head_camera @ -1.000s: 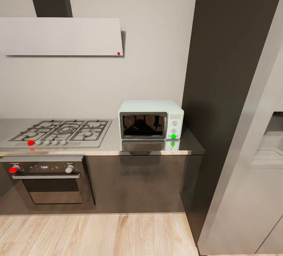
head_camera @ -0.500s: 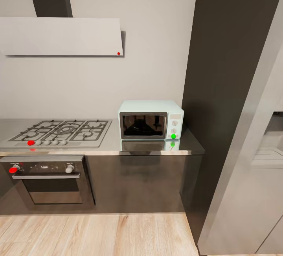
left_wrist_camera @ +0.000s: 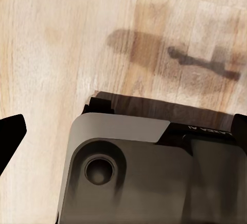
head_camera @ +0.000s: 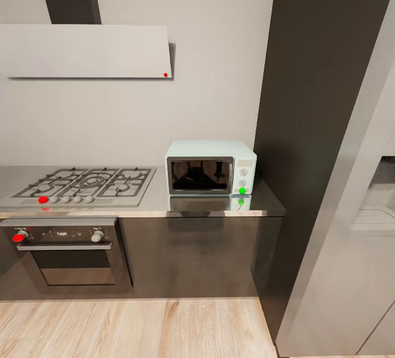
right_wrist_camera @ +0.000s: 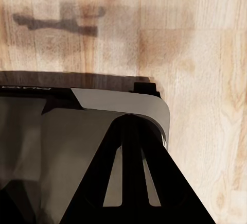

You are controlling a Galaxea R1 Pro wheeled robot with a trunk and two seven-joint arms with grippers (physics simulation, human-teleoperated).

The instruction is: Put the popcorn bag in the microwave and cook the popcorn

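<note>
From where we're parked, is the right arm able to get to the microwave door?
Probably not yet. The microwave sits on the countertop across open floor, while the right gripper hangs over the robot's base, pointing at the wooden floor.

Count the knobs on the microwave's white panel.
2: both on the microwave panel, upper knob above lower knob; a green dot sits below them.

**Both arms hang down**

The left gripper [left_wrist_camera: 126, 134] points down over the robot's grey base [left_wrist_camera: 134, 183], its two dark fingertips [left_wrist_camera: 10, 131] spread wide apart. The right gripper [right_wrist_camera: 135, 183] points down too; whether its black fingers are together is hard to tell.
</note>
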